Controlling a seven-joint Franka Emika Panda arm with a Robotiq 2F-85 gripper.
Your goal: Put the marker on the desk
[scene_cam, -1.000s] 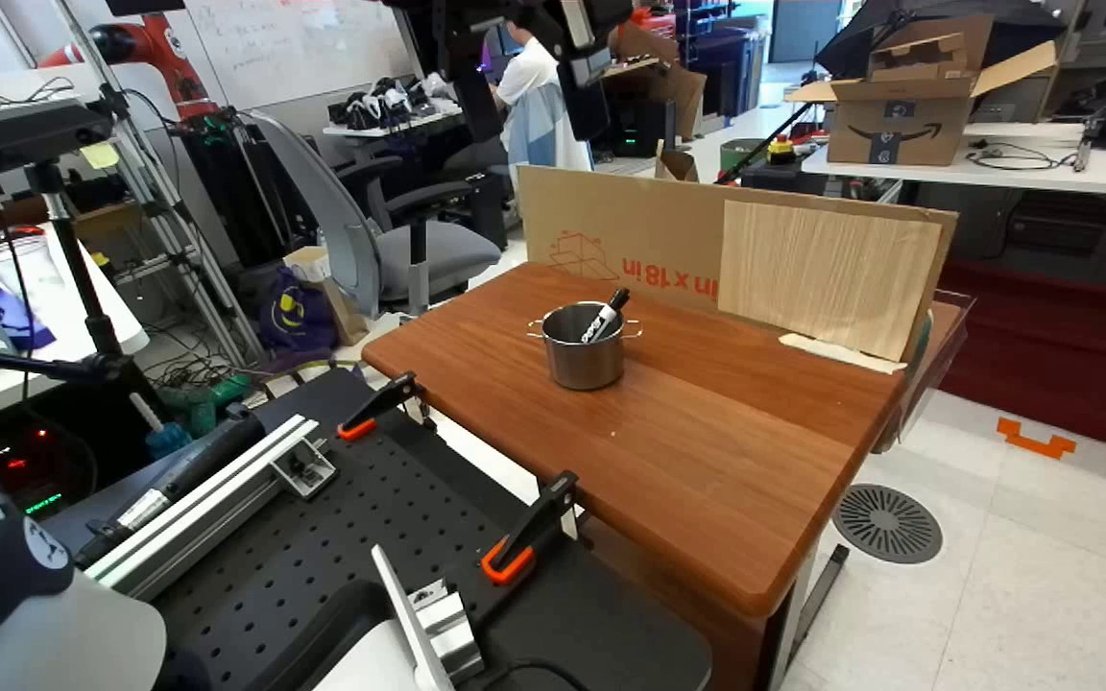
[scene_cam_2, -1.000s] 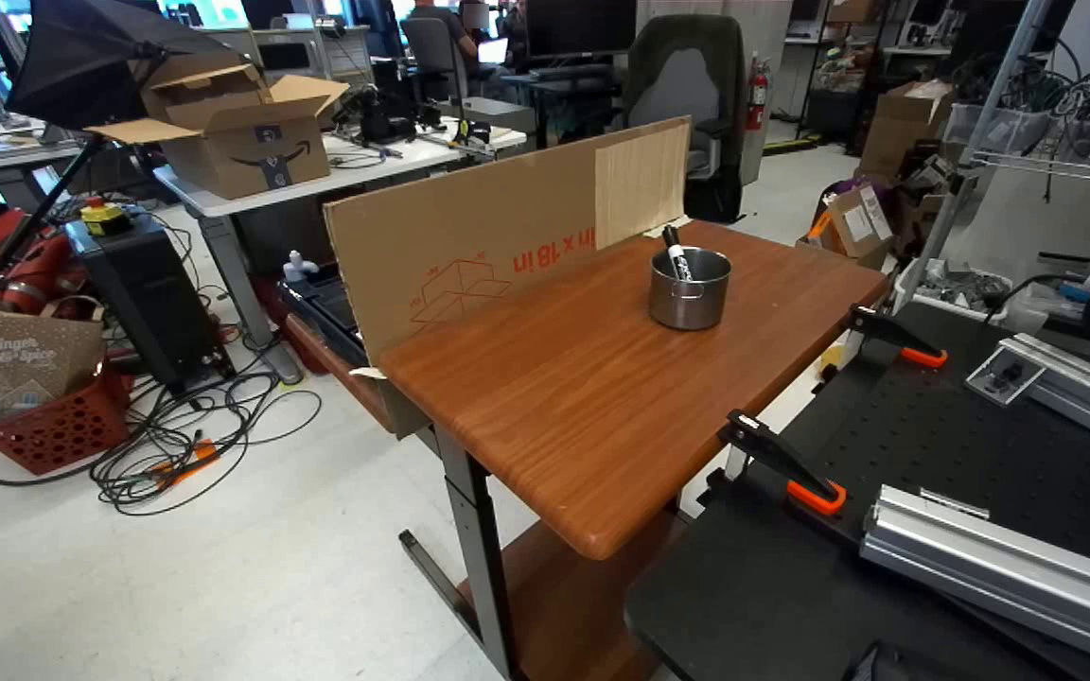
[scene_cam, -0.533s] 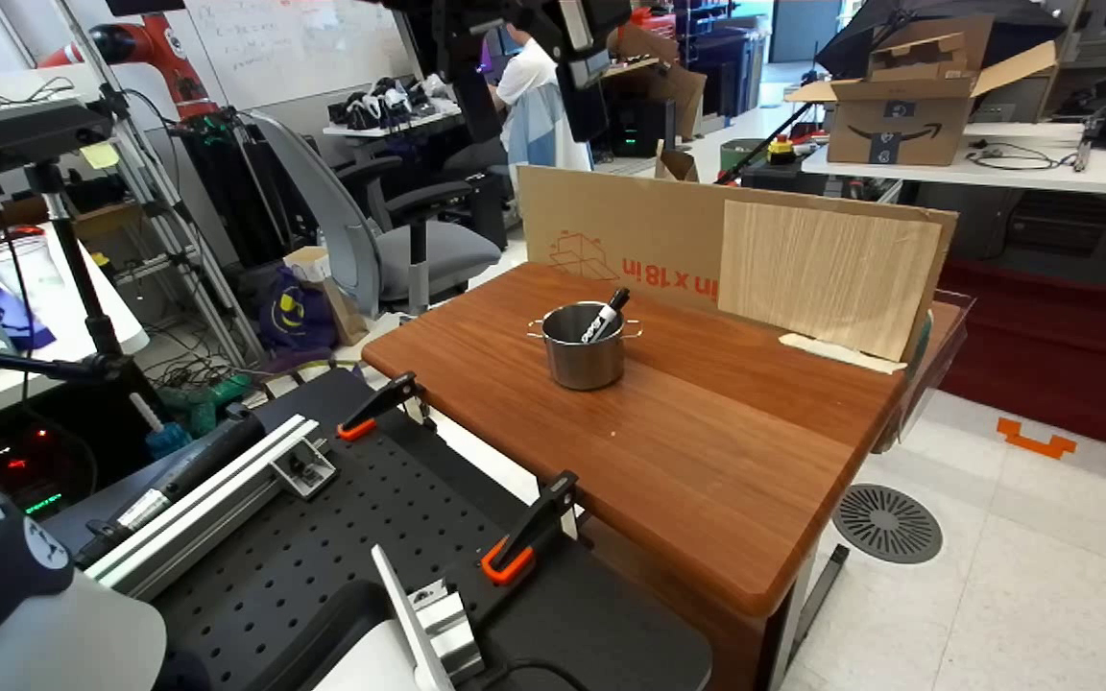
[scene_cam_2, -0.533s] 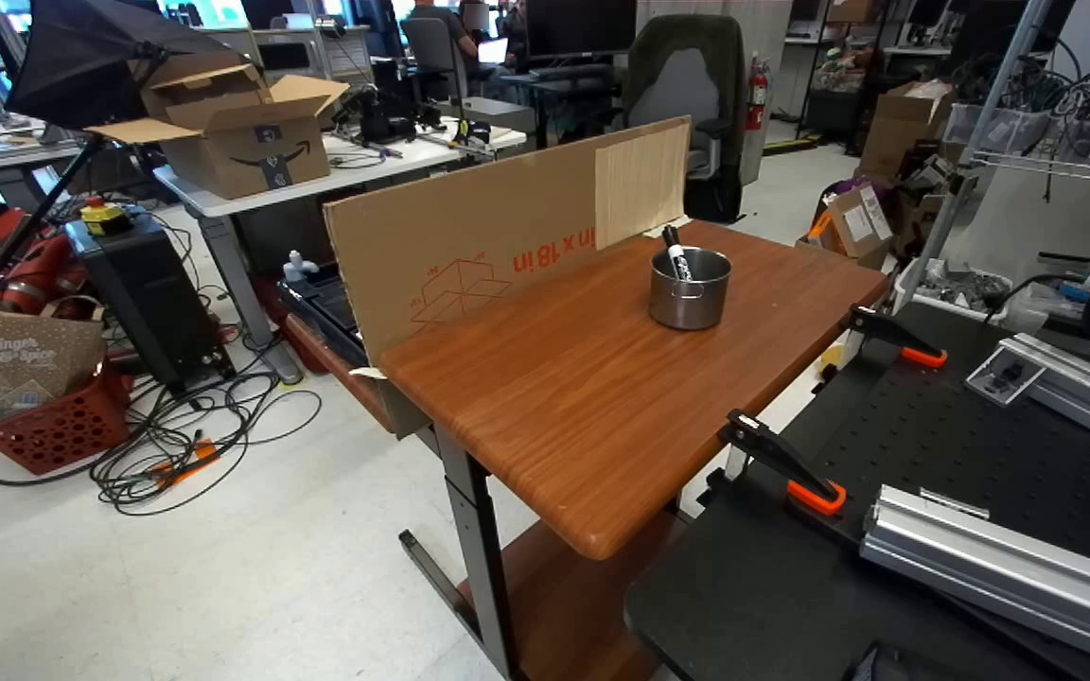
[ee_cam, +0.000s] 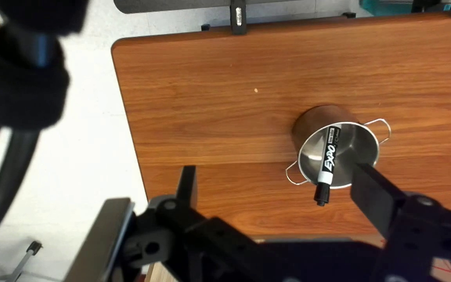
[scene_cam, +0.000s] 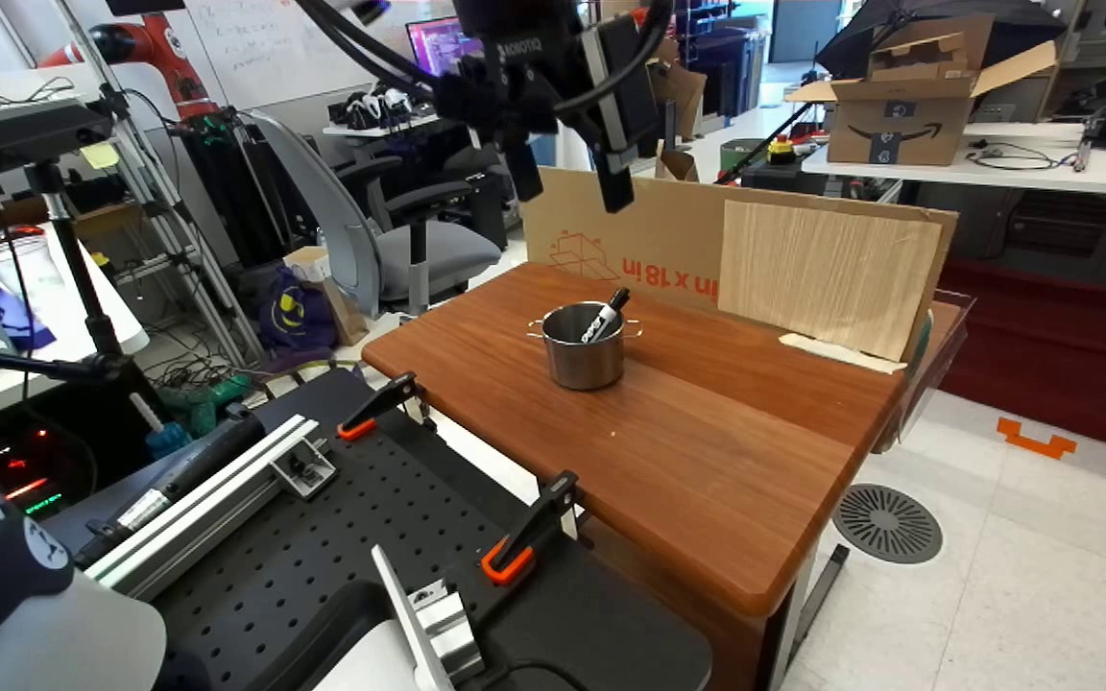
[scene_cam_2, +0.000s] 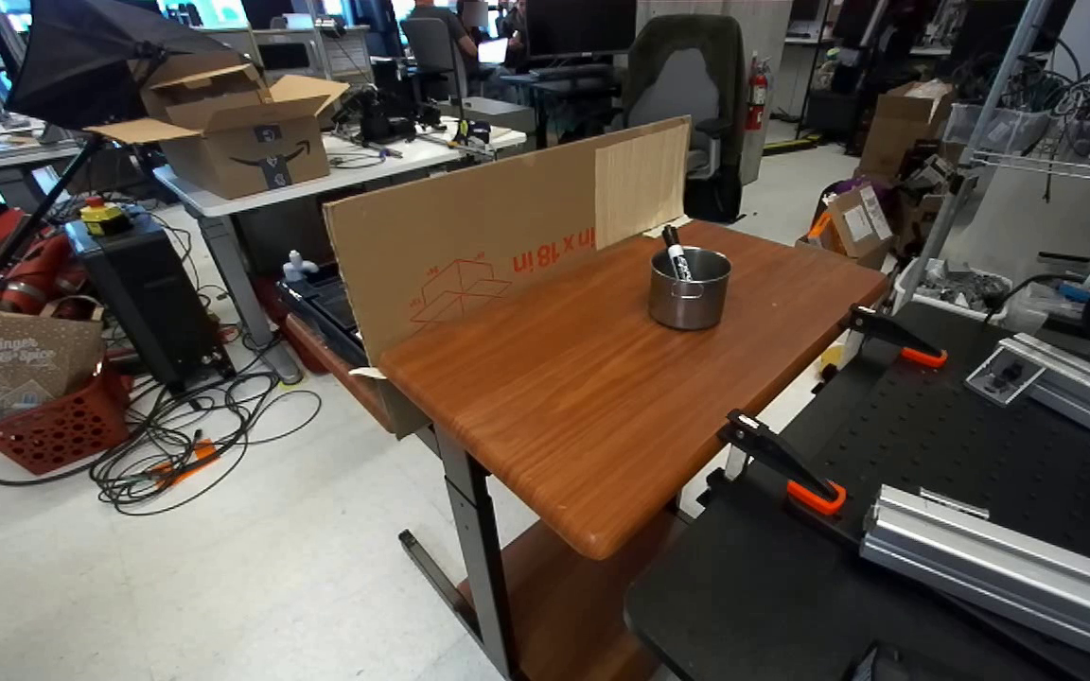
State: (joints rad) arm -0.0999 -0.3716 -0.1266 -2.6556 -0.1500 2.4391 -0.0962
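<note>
The marker (ee_cam: 329,156) has a white and black body and a black cap. It leans inside the small metal pot (ee_cam: 312,122), cap end up and sticking out over the rim. Both exterior views also show the marker (scene_cam: 601,321) (scene_cam_2: 676,257) and the pot (scene_cam: 585,365) (scene_cam_2: 687,307). The pot stands upright on the reddish-brown desk (scene_cam: 707,461) (scene_cam_2: 554,378) (ee_cam: 210,98). My gripper (scene_cam: 572,194) is open and empty, above the pot and apart from it. In the wrist view, my gripper (ee_cam: 275,172) has its fingers wide apart, with the marker's cap nearer the finger on the right of the picture.
A cardboard panel (scene_cam: 630,226) (scene_cam_2: 469,227) stands along one long edge of the desk, with a plywood sheet (scene_cam: 827,274) on it. Clamps with orange pads (scene_cam: 524,537) (scene_cam_2: 782,463) hold at the opposite edge, beside the black perforated bench (scene_cam: 390,537).
In an exterior view, my gripper has come down and slightly right, so more of it shows above the pot. The marker and pot have not moved.
</note>
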